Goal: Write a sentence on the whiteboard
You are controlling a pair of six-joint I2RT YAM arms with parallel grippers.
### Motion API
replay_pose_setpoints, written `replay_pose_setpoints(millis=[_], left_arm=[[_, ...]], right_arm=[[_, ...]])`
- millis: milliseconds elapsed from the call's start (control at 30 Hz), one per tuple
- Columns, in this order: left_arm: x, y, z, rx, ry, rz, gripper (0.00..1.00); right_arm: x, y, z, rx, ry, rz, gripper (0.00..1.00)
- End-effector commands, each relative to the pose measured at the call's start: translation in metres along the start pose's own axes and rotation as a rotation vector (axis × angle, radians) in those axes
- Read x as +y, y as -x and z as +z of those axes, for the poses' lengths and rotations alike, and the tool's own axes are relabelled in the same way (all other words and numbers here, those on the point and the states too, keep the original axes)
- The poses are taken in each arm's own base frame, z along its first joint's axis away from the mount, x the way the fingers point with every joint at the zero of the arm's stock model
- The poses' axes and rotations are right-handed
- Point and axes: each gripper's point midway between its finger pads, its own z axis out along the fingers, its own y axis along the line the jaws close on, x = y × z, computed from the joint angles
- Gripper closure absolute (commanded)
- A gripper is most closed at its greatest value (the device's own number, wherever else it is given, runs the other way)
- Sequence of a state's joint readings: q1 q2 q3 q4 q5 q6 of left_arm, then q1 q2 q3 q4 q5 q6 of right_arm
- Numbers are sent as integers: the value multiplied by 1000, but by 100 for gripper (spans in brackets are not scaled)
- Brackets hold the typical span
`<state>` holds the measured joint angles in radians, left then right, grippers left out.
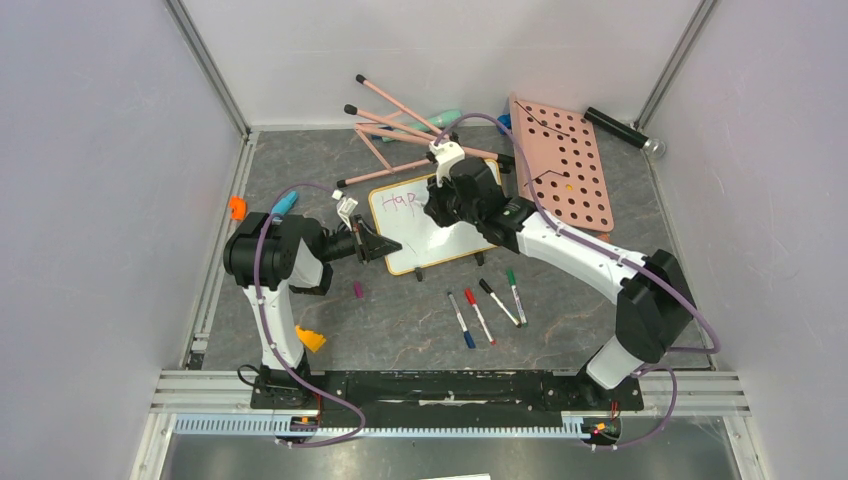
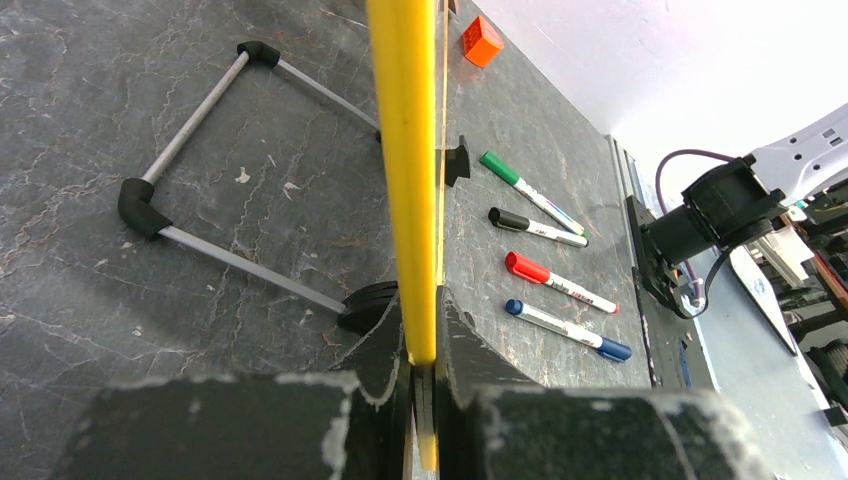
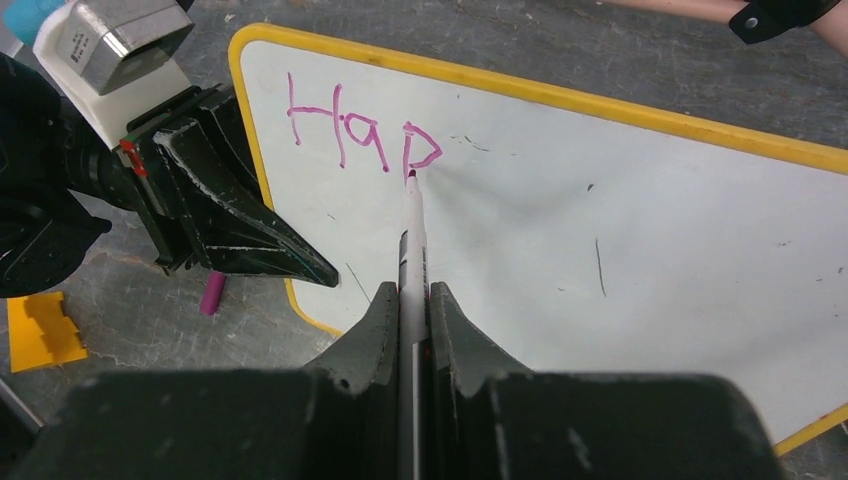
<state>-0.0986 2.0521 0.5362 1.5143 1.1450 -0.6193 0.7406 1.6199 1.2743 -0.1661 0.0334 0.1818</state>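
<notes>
**Mid-word: "Hap" written, the rest still to write**

The small glossy white, yellow-rimmed whiteboard [image 3: 650, 270] sits on the dark marbled bench [image 1: 400, 320], its left edge pinched by the left jaws. The right jaws pinch a slim purple-pink marker [image 3: 412, 225], its tip at the foot of the "p" in the handwritten purple-pink sentence [image 3: 360, 135]. The next move probably calls for a lift and a small shift rightward.

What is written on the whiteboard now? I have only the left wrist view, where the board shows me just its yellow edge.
Observer: Only the pink letters "Hap", at the whiteboard's top left corner.
Operator: Does the marker touch the board?
Observer: Yes. The right end effector is shut on the pink marker, its tip at the foot of the "p".
Operator: Where is its cap?
Observer: A small purple piece, maybe the cap, lies on the table near the left end effector.
</notes>
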Motion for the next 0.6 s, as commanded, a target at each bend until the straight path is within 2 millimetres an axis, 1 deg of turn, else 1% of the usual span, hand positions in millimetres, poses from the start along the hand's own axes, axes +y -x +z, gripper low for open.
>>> replay_pose_setpoints(millis=[0,133,267,433,567], left_arm=[[12,-4,0,-15,26,184,92],[12,-4,0,-15,26,184,92],[12,-4,0,-15,26,181,92],[12,-4,0,-15,25,183,92],[12,-4,0,-14,25,184,92]], right_arm=[[-2,30,-16,-105,3,-3,100],[-7,32,-16,-110,-23,1,100],[-13,32,-11,-101,-46,5,100],[-14,31,-3,-87,-50,10,100],[-16,32,-1,-88,-60,10,100]])
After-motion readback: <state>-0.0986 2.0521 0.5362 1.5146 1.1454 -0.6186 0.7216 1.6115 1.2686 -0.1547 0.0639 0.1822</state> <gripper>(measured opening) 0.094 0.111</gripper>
